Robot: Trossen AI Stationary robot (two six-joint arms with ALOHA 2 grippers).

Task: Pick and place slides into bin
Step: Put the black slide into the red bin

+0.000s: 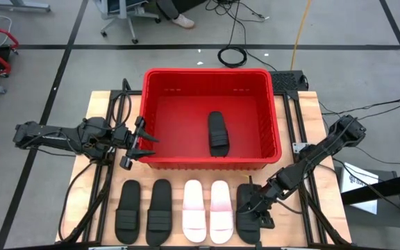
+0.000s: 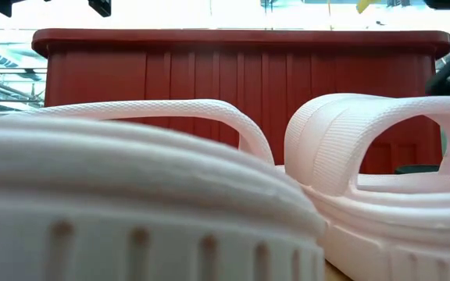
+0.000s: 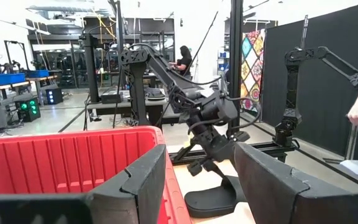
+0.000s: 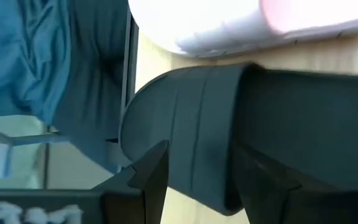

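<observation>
On the pale wooden surface (image 1: pixel 103 104), nearest, five slide sandals remain in a row: two black (image 1: pixel 144 210), two pale pink-white (image 1: pixel 208 210), and one black (image 1: pixel 250 208), which the right hand (image 1: pixel 255 203) straddles, fingers spread. Beyond, the left hand (image 1: pixel 139 142) hangs released at the big red plastic crate (image 1: pixel 269 104), which holds one black slide (image 1: pixel 218 133).

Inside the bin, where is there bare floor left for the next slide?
One black slide lies right of centre in the bin; the whole left half of the floor and the right wall strip are bare. The table's front row is crowded.
</observation>
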